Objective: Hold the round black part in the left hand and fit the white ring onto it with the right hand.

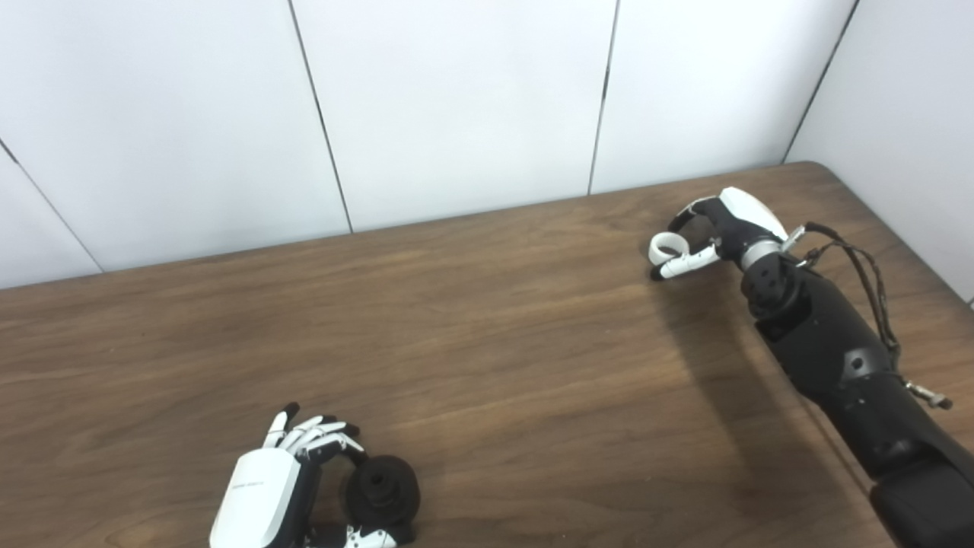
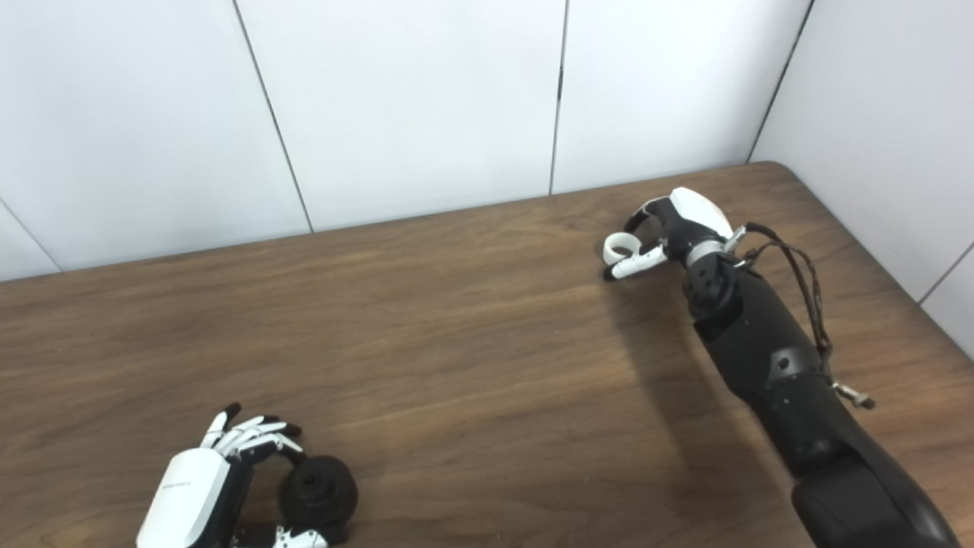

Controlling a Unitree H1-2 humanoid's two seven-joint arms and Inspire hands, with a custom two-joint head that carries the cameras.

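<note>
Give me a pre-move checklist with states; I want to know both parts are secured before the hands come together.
1. Left hand fingers around round black part: ok.
2. Right hand pinching white ring: ok.
3. Ring lifted off the table: cannot tell.
4. Black part's hub facing the camera, reachable: ok.
5. Hands close enough to mate: not ok, they sit far apart.
6. Table between the hands free of obstacles: ok.

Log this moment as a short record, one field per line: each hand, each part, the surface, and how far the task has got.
left hand: near edge of the table, fingers curled around the round black part
round black part: held in the left hand, low over the table
right hand: far right, shut on the white ring
white ring: pinched between the fingers
table: brown wood
task stage: both parts held, far apart, ring not yet fitted
</note>
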